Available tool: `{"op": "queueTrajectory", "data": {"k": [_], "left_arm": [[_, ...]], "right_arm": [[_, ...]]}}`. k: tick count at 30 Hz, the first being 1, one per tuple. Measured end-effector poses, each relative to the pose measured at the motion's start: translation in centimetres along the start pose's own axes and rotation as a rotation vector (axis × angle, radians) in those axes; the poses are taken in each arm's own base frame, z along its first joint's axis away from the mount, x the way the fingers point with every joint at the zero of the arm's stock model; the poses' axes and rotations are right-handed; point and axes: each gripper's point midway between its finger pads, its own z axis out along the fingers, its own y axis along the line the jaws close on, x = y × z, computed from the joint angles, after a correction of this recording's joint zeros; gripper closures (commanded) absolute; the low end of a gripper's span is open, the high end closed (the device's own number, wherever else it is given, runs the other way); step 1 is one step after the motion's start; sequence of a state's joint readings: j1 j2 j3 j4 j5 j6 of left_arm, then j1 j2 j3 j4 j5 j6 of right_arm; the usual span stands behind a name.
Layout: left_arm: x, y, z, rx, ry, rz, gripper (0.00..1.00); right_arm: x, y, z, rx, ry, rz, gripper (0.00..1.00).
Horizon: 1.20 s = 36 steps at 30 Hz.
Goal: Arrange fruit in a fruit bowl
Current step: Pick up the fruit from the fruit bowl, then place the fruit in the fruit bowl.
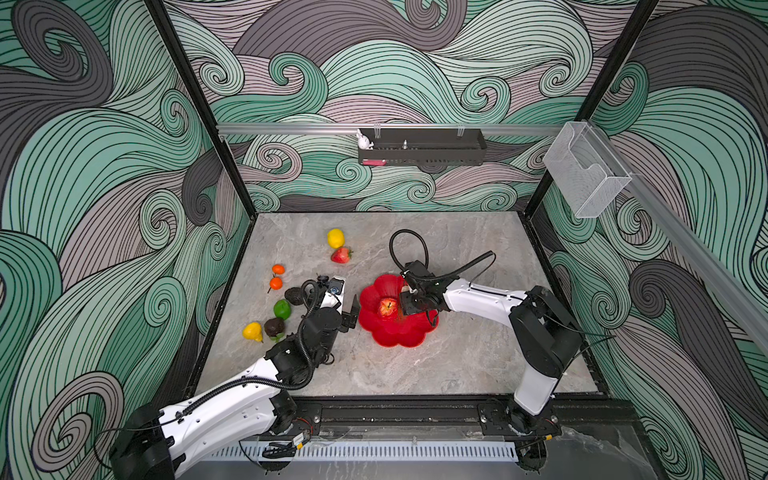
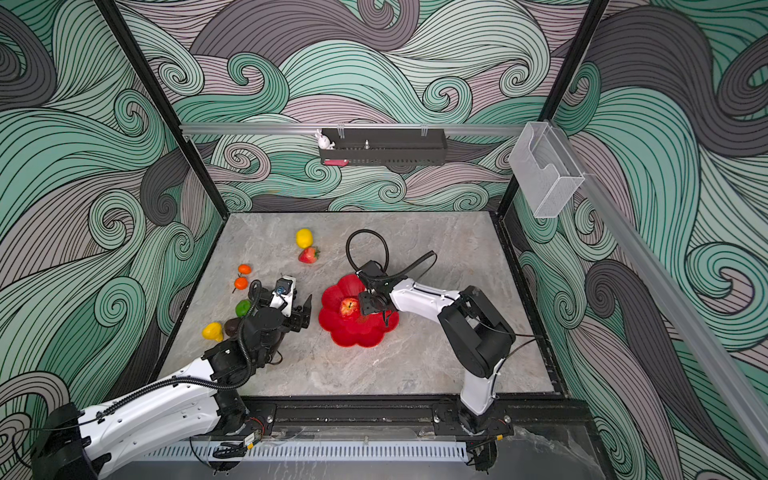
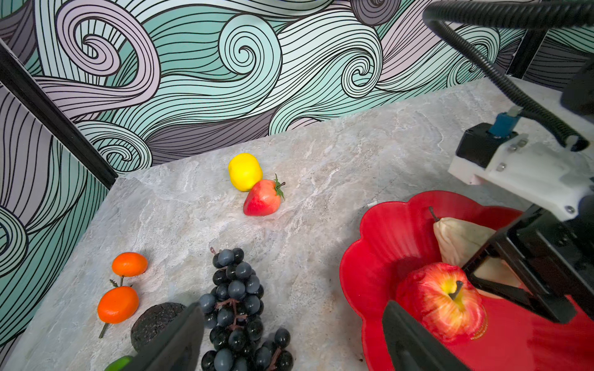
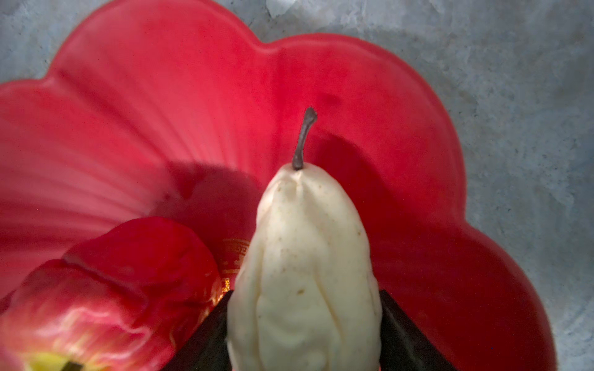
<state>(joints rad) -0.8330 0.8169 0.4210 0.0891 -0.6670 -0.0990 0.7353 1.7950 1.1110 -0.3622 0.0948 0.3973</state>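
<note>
The red scalloped fruit bowl [image 1: 390, 338] [image 3: 385, 231] sits mid-table and holds a red apple [image 1: 387, 308] [image 3: 440, 302]. My right gripper [image 1: 405, 303] [image 4: 305, 295] is down inside the bowl, its black fingers pressed on both sides of a beige pear-shaped piece [image 4: 305, 257] [image 3: 459, 237] beside the apple. My left gripper [image 1: 352, 315] [image 3: 291, 308] hangs open just left of the bowl, above bare table, with the dark grape bunch [image 3: 236, 298] beside one finger. On the table lie a lemon [image 1: 336, 238], a strawberry [image 1: 341, 255], two oranges [image 1: 276, 283], a lime [image 1: 282, 309], a yellow pear [image 1: 253, 331] and dark avocado pieces [image 1: 274, 327].
A black wall tray [image 1: 422, 151] hangs on the back rail and a clear mesh bin [image 1: 586, 174] on the right rail. Patterned walls close three sides. The loose fruit lies on the left half of the marble top [image 1: 478, 353].
</note>
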Motion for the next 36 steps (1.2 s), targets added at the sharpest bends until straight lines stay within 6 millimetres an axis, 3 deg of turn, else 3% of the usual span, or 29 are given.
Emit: {"op": "queueTrajectory", "data": {"k": [5,9,13,16,18,22,25,30,36], "left_arm": [[0.6,-0.3,0.5,0.014,0.026,-0.022,0.11],[0.7,-0.4,1.9,0.054,0.108,-0.136,0.12],[-2.8,-1.6,3.5,0.131,0.182,-0.291,0.12],[-5.1,-4.6,4.3,0.260,0.241,-0.350,0.14],[-5.6,-6.6,4.8,0.335,0.303,-0.369,0.14],[-4.6,-10.5,5.7,0.468,0.471,-0.389,0.16],[-3.2,-12.3,5.9,0.529,0.566,-0.411,0.17],[-1.0,-14.0,5.5,0.591,0.683,-0.445,0.17],[-0.3,-15.4,4.9,0.658,0.744,-0.480,0.25]], "right_arm": [[0.1,-0.2,-1.2,-0.014,-0.039,0.005,0.41],[-0.1,-0.4,-3.9,-0.053,-0.131,0.012,0.43],[-0.7,-0.2,-6.0,-0.111,-0.239,0.019,0.45],[-0.7,0.3,-6.6,-0.160,-0.295,0.018,0.45],[-0.5,0.7,-6.7,-0.186,-0.319,0.004,0.47],[-0.1,1.8,-7.1,-0.236,-0.362,-0.039,0.47],[-0.1,2.8,-7.8,-0.273,-0.403,-0.068,0.46],[-0.3,3.9,-8.9,-0.320,-0.464,-0.100,0.46],[-0.7,4.7,-9.5,-0.349,-0.503,-0.121,0.46]]}}
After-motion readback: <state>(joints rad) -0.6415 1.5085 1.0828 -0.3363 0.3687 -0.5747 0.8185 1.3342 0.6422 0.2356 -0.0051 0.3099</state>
